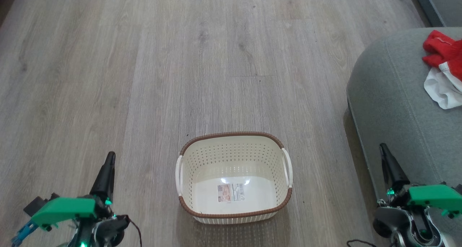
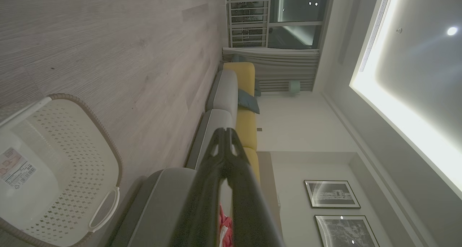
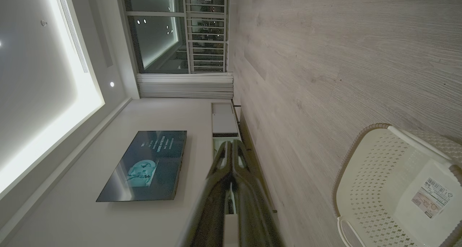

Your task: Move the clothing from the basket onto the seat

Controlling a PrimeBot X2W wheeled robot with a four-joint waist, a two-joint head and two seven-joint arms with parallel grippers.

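Note:
The cream basket stands on the floor in the middle of the head view, holding nothing but its label. Red clothing with white trim lies bunched on the grey-green seat at the right edge. My left gripper hangs at the lower left, left of the basket, its fingers shut together on nothing. My right gripper rises at the lower right in front of the seat's side, also shut on nothing. In the left wrist view the basket sits at the left, and a scrap of the red clothing peeks between the fingers.
Pale wood-plank floor spreads all around the basket. A grey edge of furniture shows at the top right. The wrist views show a sofa with yellow backs, a wall television and a low cabinet.

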